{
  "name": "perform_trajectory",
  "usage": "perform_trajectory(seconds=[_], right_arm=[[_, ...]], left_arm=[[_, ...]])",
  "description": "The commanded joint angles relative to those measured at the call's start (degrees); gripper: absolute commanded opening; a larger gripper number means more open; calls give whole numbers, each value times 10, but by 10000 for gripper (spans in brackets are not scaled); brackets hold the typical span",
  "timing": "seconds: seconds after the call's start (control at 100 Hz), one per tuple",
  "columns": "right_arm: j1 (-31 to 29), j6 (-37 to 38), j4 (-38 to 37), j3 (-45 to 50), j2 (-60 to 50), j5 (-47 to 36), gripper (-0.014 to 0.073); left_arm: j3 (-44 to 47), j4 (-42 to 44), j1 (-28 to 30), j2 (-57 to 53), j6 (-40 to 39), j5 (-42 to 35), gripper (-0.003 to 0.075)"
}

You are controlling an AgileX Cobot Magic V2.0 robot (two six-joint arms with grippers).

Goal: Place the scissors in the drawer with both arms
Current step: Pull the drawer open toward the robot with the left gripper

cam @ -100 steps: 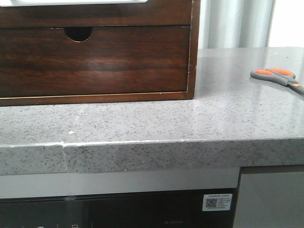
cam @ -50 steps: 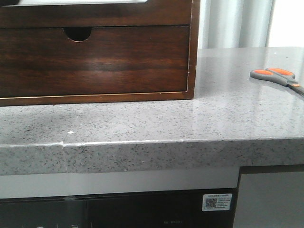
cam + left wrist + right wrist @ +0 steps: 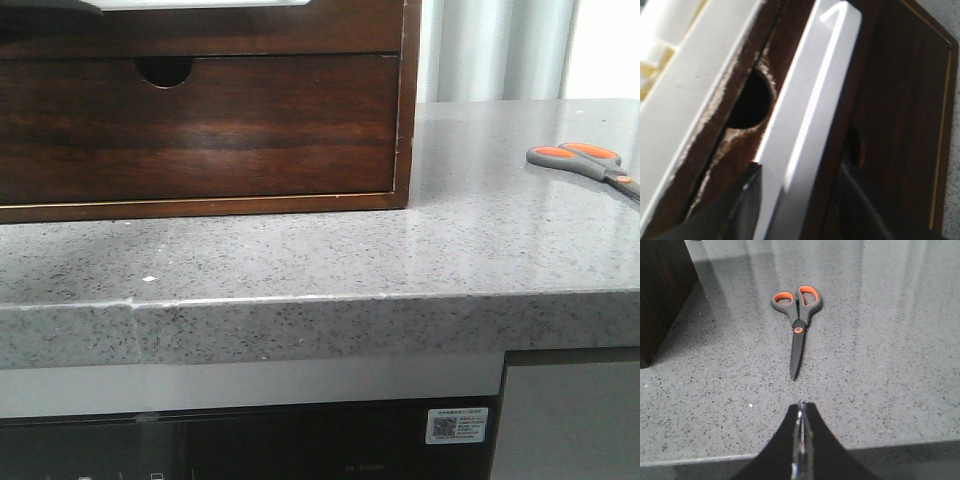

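Observation:
The scissors [image 3: 585,160], with orange loops edged in grey, lie flat on the grey counter at the right, apart from the cabinet. In the right wrist view they [image 3: 797,322] lie beyond my right gripper [image 3: 802,407], blade tip toward it. That gripper is shut, empty and over the counter's front edge. The drawer shows only as a whitish strip [image 3: 200,4] at the top edge of the front view. In the left wrist view my left gripper [image 3: 800,170] has one finger on each side of the drawer's whitish-edged front panel [image 3: 810,100], still open around it.
The wooden cabinet [image 3: 405,120] stands at the back left of the speckled counter [image 3: 450,250]. Its lower drawer front has a half-round notch [image 3: 163,70]. The counter's front edge [image 3: 320,330] runs across the view. A curtain hangs behind at the right.
In the front view a dark shape has come in over the left end of the whitish strip at the top. The scissors have not moved.

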Motion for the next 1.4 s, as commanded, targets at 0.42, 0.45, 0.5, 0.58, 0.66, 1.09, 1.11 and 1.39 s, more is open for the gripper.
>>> perform_trajectory(seconds=[0.42, 0.45, 0.5, 0.58, 0.66, 1.09, 1.11, 1.39], right_arm=[[1, -3, 0, -16, 7, -42, -116], [1, -3, 0, -16, 7, -42, -116], [1, -3, 0, -16, 7, -42, -116], [1, -3, 0, -16, 7, -42, -116], [1, -3, 0, -16, 7, -42, -116], [1, -3, 0, -16, 7, -42, -116], [1, -3, 0, -16, 7, -42, -116], [1, -3, 0, -16, 7, -38, -116]], left_arm=[[-16, 14, -5, -15, -1, -25, 4], [-13, 19, -5, -20, -3, -25, 4], [-9, 28, -5, -27, -4, -25, 4], [-2, 29, -5, -40, -4, -25, 4], [9, 29, -5, -56, -5, -26, 4], [103, 30, -5, -174, -8, -74, 4], [108, 31, -5, -181, -8, -74, 4], [157, 33, -5, -260, -8, -74, 4]])
